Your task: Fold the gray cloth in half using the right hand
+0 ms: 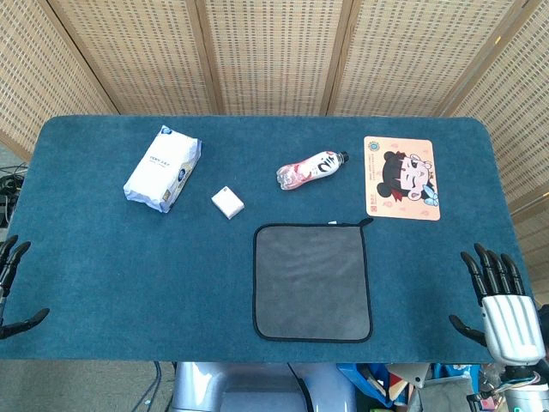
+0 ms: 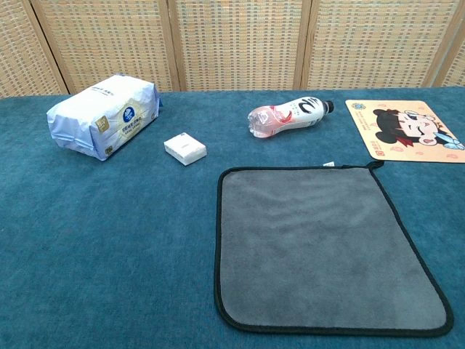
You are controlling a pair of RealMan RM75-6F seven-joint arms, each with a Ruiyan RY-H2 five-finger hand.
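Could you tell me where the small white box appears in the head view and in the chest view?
Head view: small white box, left of centre, upper half.
Chest view: left of centre, upper half.
Shared landmark: it lies between the tissue pack and the bottle, up-left of the gray cloth.

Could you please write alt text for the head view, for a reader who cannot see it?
A gray cloth lies flat and unfolded on a teal table. Both robot hands, left hand and right hand, wait open at its edges.
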